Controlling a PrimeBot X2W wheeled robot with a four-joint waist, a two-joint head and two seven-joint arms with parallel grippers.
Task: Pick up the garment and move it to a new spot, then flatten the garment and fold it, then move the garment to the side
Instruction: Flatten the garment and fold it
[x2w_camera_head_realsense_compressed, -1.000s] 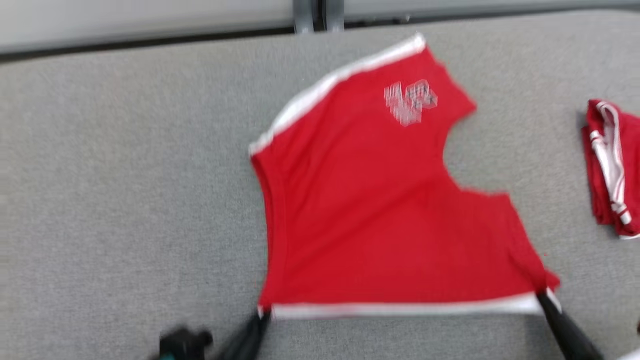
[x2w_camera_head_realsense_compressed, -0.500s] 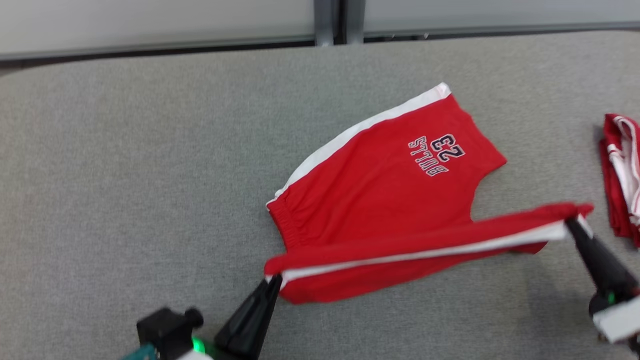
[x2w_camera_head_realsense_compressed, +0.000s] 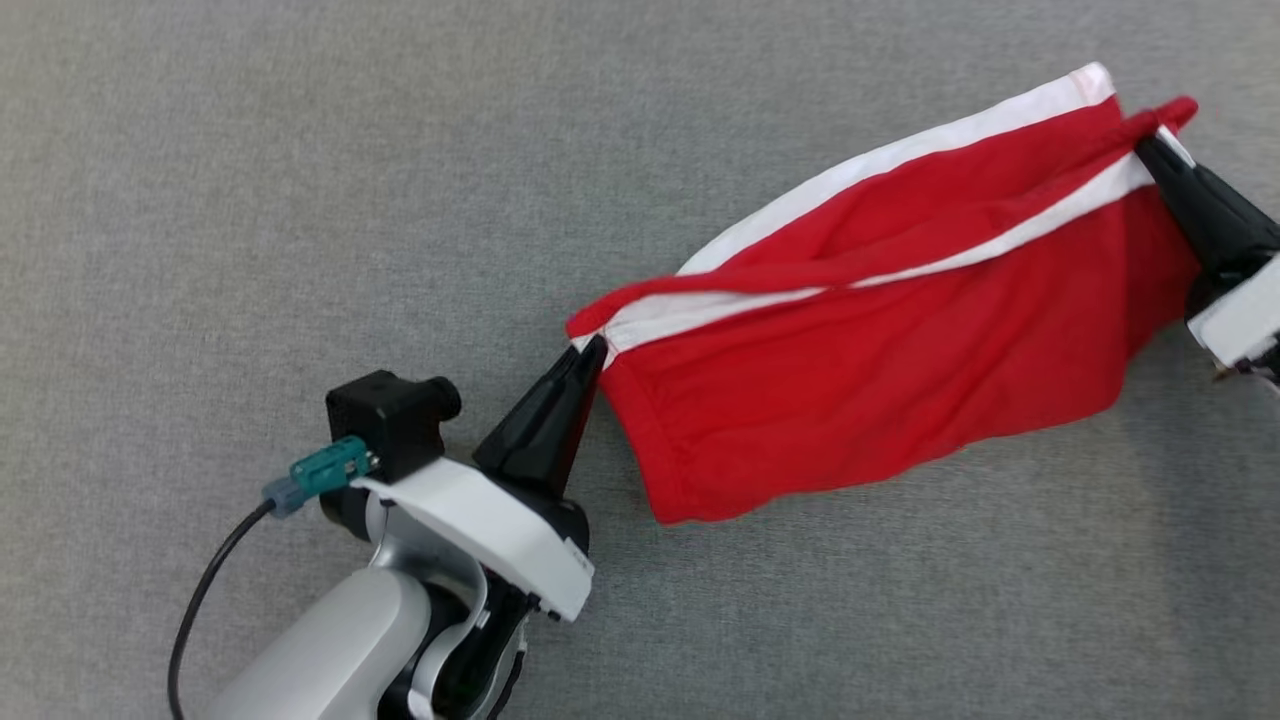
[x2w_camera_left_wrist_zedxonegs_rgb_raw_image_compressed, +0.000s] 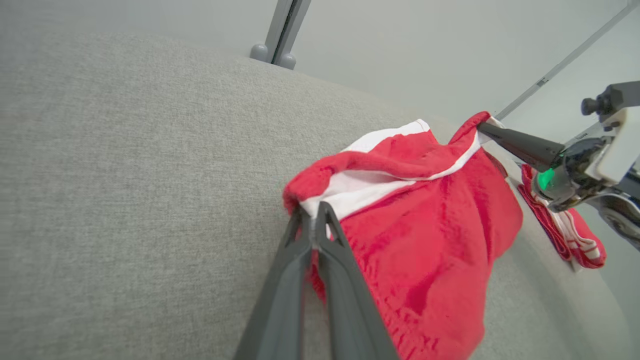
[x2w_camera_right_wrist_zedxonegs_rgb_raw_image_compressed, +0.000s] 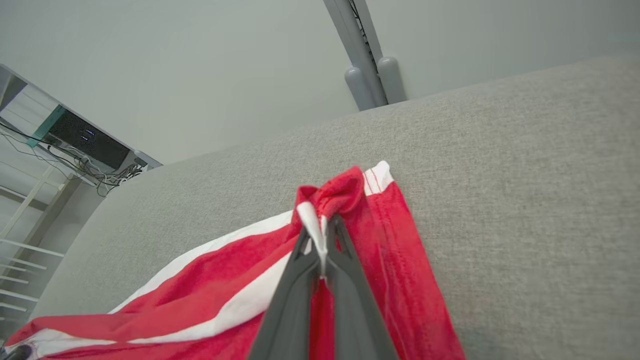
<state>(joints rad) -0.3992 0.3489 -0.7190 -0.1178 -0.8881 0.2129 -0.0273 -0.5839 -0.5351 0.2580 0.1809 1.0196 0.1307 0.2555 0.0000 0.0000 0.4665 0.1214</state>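
Grey woven table covering (x2w_camera_head_realsense_compressed: 300, 200) across the whole head view; pale wall (x2w_camera_right_wrist_zedxonegs_rgb_raw_image_compressed: 200, 75) and a grey upright frame (x2w_camera_right_wrist_zedxonegs_rgb_raw_image_compressed: 357, 45) beyond its far edge in the wrist views.

Left: left gripper (x2w_camera_head_realsense_compressed: 592, 348) pinched fully together on one white-edged corner of the red shorts (x2w_camera_head_realsense_compressed: 880, 390). No gap visible at the tips.

Middle: shorts strung between the two grippers, long axis running from lower left to upper right in head view. Held edge raised and doubled over, main body sagging beneath it in a slack pouch. Far edge with its white side stripe (x2w_camera_head_realsense_compressed: 900, 160) apparently lying on the covering. Contact of the sagging part with the covering not determinable.

Right: right gripper (x2w_camera_head_realsense_compressed: 1150, 148) likewise clamped tight, on the opposite corner of the same edge, red cloth bunched over the tips.

Further right, from the left wrist view: second red-and-white garment (x2w_camera_left_wrist_zedxonegs_rgb_raw_image_compressed: 575, 240) bunched on the covering, past the right gripper and apart from the shorts.

Key relation: held striped edge just on the near side of the far striped edge, roughly parallel to it. Judged near the end of the fold. Next move likely to call for both corners released onto the far edge, leaving the shorts folded.

Count: grippers 2, both occupied; shorts in hand 1; other garment 1.
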